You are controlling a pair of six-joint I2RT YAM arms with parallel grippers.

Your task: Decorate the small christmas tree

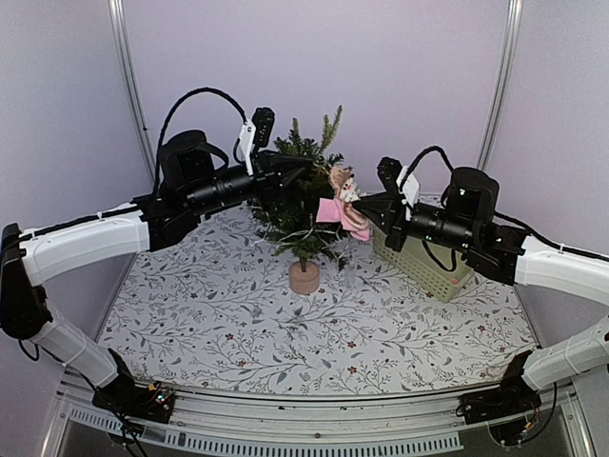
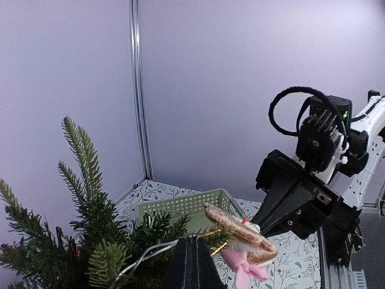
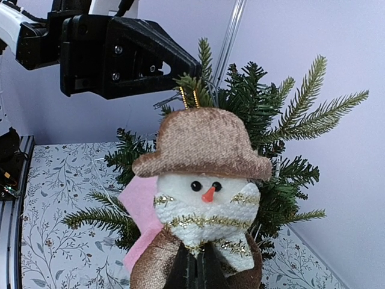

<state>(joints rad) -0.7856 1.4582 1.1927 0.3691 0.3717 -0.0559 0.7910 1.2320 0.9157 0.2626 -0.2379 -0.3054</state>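
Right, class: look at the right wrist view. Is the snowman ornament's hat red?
No, the snowman ornament wears a brown hat above its white face and orange nose.

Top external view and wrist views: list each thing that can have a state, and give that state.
small christmas tree, upright on its base.
snowman, held upright beside the branches.
left end effector, shut at the snowman's gold loop.
right end effector, shut on the snowman.
basket, upright, contents hidden.
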